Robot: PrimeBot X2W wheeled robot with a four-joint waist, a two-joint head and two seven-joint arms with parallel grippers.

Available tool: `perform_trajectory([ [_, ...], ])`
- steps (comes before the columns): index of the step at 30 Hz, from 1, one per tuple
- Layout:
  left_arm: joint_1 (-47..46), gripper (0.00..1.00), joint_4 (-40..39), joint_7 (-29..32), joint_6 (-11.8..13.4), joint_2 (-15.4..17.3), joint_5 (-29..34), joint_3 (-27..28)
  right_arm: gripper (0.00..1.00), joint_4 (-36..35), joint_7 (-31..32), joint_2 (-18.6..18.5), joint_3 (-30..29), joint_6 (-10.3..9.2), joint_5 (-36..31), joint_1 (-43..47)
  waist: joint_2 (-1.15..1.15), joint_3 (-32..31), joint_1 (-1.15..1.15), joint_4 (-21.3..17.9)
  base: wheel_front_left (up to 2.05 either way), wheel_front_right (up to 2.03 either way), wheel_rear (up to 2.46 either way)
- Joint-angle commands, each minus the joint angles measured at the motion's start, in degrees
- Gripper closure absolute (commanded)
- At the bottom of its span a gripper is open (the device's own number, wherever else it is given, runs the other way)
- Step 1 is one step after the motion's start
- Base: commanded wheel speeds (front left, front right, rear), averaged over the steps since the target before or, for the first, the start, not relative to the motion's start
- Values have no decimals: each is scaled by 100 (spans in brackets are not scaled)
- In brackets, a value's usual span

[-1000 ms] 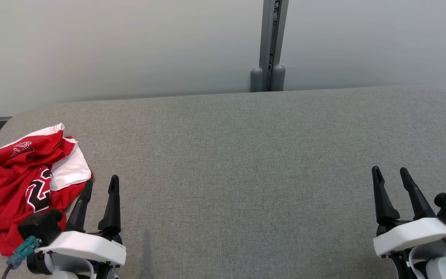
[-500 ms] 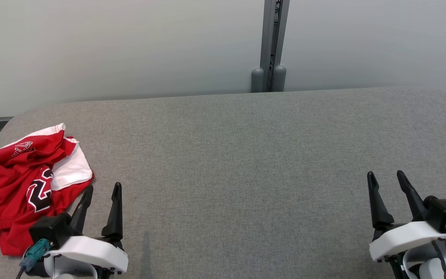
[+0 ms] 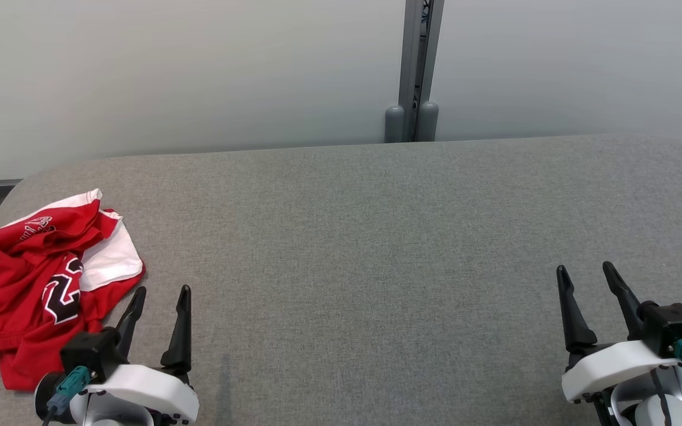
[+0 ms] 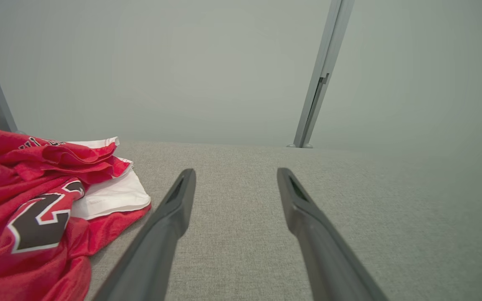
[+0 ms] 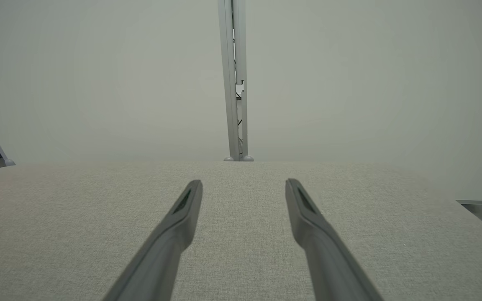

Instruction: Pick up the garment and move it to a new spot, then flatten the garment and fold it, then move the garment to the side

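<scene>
Jersey (image 3: 27,284) sits bunched just left of your left gripper (image 3: 163,289), jaws spread for it; right gripper (image 3: 584,267) gapes empty too, pick-up not started.

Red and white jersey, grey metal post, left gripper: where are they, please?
Crumpled red and white jersey (image 3: 15,284), head view, red cloth left of the number.
Grey metal post (image 3: 419,59), head view, middle of its shaft.
Left gripper (image 3: 162,290), head view, midway between its fingertips.

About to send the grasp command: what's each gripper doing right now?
Left gripper: open, empty, beside the red garment.
Right gripper: open, empty, above the grey table.
</scene>
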Motion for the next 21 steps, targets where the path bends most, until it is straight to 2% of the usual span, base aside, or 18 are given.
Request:
perform_trajectory([
  [1, -100, 0, 12, -54, 34, 34, 98, 10, 0, 4, -63, -12, -18, 25, -71, -63, 0, -3, 0, 0, 0, 0, 0],
  [21, -174, 0, 317, -257, 28, -2, 660, 33, 0, 172, -278, 37, -9, 21, -364, -49, 0, 1, 0, -9, 0, 0, 0],
])
